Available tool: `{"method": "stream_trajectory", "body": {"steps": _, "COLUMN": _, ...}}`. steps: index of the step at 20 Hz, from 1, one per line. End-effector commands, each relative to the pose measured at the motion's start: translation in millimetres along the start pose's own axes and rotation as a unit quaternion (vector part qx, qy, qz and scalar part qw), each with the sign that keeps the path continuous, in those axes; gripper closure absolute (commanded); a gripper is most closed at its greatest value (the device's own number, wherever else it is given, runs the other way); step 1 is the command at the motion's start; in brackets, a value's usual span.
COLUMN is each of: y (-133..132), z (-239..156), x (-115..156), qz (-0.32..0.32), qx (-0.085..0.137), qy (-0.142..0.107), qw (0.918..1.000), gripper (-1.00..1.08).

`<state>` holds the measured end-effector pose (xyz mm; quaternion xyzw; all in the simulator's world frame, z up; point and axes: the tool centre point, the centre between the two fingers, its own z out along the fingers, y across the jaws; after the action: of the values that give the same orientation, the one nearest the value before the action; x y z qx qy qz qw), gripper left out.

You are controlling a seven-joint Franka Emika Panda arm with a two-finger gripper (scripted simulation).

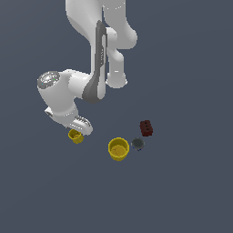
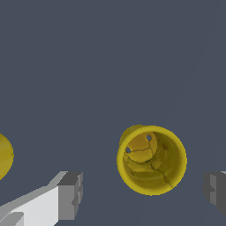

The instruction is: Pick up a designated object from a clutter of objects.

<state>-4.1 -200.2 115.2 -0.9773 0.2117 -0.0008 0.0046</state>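
The small tapered yellow cup (image 1: pixel 76 136) stands upright at the exterior view's left, partly hidden under my hand. In the wrist view the small yellow cup (image 2: pixel 151 160) shows its open mouth between my two fingertips. My gripper (image 2: pixel 143 190) is open, with one finger on each side of the cup and not touching it. In the exterior view the gripper (image 1: pixel 78 127) sits just above the cup. The larger yellow cup (image 1: pixel 119 149), the tiny dark grey cup (image 1: pixel 138 144) and the dark red-brown block with holes (image 1: pixel 146 128) lie to the exterior view's right.
The rim of the larger yellow cup (image 2: pixel 4 155) shows at the edge of the wrist view. The objects rest on a plain dark grey floor (image 1: pixel 182 195).
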Motion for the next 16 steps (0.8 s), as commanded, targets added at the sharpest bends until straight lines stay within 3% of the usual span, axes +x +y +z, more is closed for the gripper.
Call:
{"method": "stream_trajectory", "body": {"steps": 1, "y": 10.6, "z": 10.6, "x": -0.5, "qz": 0.009, "qx": -0.003, "qy": 0.001, "qw": 1.0, "gripper": -0.92}}
{"method": "stream_trajectory", "body": {"steps": 16, "y": 18.6, "z": 44.3, "x": -2.5, "qz": 0.016, "qx": -0.005, "qy": 0.0, "qw": 0.9999, "gripper": -0.92}}
